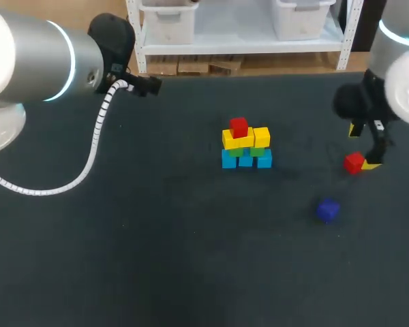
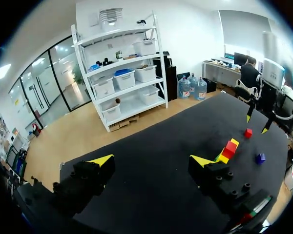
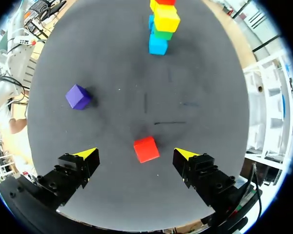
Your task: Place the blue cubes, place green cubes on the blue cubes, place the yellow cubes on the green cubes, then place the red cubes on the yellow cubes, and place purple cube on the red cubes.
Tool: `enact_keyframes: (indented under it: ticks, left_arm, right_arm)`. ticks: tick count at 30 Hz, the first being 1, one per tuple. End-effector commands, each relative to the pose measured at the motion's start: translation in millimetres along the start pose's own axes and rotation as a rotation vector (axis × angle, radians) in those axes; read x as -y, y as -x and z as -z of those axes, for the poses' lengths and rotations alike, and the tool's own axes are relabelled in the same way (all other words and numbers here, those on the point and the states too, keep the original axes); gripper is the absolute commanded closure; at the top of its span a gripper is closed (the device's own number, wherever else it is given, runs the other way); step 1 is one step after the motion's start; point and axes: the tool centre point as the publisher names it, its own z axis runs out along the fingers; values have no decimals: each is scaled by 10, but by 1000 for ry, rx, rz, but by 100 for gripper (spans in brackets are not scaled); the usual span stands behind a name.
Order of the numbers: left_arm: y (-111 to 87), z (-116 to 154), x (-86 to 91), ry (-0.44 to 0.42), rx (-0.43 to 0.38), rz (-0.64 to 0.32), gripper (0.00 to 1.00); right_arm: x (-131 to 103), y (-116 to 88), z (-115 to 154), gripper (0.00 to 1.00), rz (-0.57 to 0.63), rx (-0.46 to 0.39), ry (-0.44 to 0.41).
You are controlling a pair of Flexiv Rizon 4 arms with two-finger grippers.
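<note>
A stack (image 1: 245,146) stands mid-table: blue cubes at the bottom, green on them, yellow above, and one red cube (image 1: 238,127) on top. A loose red cube (image 1: 354,162) lies to the right. In the right wrist view this red cube (image 3: 146,148) sits on the table between the fingers of my right gripper (image 3: 136,154), which is open and not touching it. The purple cube (image 1: 328,209) lies nearer the front. My left gripper (image 2: 152,160) is open and empty, held high over the table's back left, far from the stack (image 2: 228,148).
The dark table (image 1: 157,238) carries nothing besides the stack and the two loose cubes. The left arm's white coiled cable (image 1: 95,146) hangs over the left side of the table.
</note>
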Motion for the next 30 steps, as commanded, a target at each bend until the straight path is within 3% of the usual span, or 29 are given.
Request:
enact_keyframes:
  ticks: [1,16,17,18,21,22,23,30]
  left_arm:
    - [4,-10,-13,-5,0,-1,0]
    - [4,-10,-13,-5,0,-1,0]
    - [4,-10,-13,-5,0,-1,0]
    - [4,-10,-13,-5,0,-1,0]
    - [4,-10,-13,-5,0,-1,0]
    - [4,-10,-13,-5,0,-1,0]
    - [4,-10,-13,-5,0,-1,0]
    - [4,-10,-13,-5,0,-1,0]
  right_arm:
    - [59,5,-150,0,10,-11,102]
    - [92,-87,-375,0,-5,-10,112]
    - [98,-91,-381,13,-6,-11,109]
    - [102,-95,-386,47,-7,-11,108]
    - [121,-103,-393,74,-16,-7,94]
    - [125,-103,-392,92,-16,-4,87]
    - [128,-101,-388,100,-18,0,79]
    - [112,-87,-355,100,-23,35,61]
